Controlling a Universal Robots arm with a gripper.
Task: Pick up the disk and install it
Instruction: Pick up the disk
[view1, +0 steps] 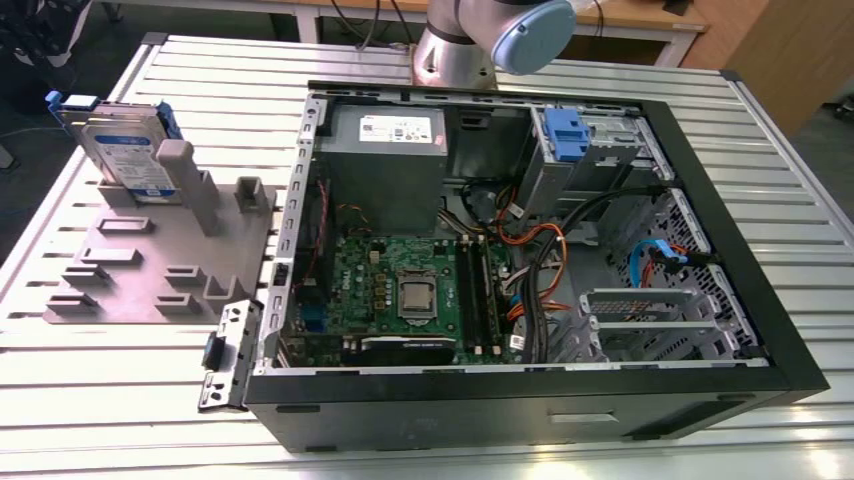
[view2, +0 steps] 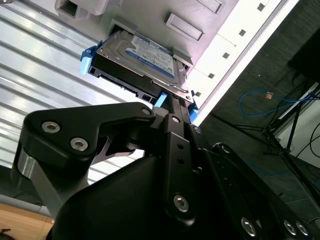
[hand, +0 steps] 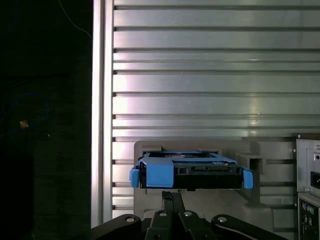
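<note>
Disk (view1: 123, 150) stands on edge in the slot of a grey holder (view1: 147, 275), at the exterior view's left of the bench (view1: 134, 400), well apart from the open computer case (view1: 534, 250); not yet picked up. You will find it upright, with the labelled face turned towards the exterior camera and its blue carrier frame (hand: 160, 174) wrapping the edges. Gripper (hand: 172, 196): in the first wrist view its fingertips are drawn together with nothing between them, so note it as closed and empty. Key relation for you: the disk lies straight ahead of the gripper's tips and presents its narrow edge to them, while the broad faces are turned away. The long axis of that edge runs parallel to the ribs of the bench. The tips line up near the middle of the edge, slightly towards the end with the blue tab. In the second wrist view the tip overlaps the frame's corner; you cannot tell from this whether it touches. Arm (view1: 494, 40) rises behind the case.
</note>
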